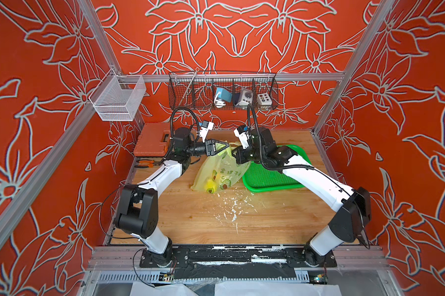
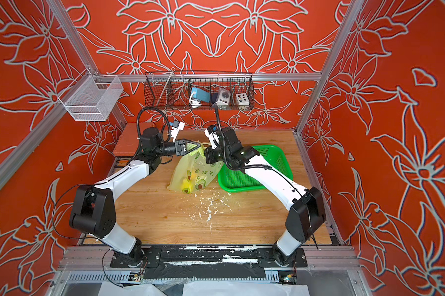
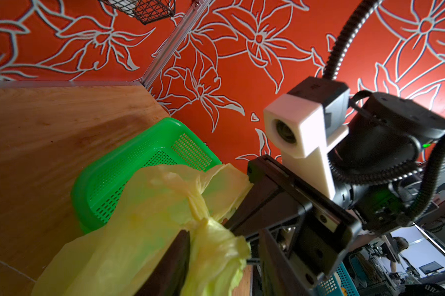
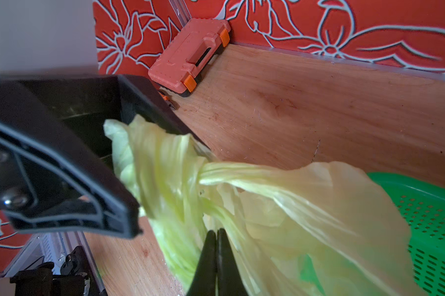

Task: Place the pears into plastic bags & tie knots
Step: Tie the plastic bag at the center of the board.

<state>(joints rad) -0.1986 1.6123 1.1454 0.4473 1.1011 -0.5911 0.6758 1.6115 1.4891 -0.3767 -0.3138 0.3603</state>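
The bag [image 1: 220, 167] sits on the table [image 1: 190, 220], touching the green basket [image 1: 270, 179], with its neck held up between the two arms. A yellow pear [image 1: 210, 183] shows through the film near the bottom. The handles are twisted into a knot [image 4: 199, 174]. The left gripper [image 1: 227, 146] is spread around the loose handle end. The right gripper [image 4: 217, 234] is pressed together, pinching the bag beside the knot.

We see a pale yellow-green bag [image 1: 217, 167] with avocado prints. Our basket [image 1: 266, 179] is green, the walls [image 1: 129, 30] red with pale flowers.
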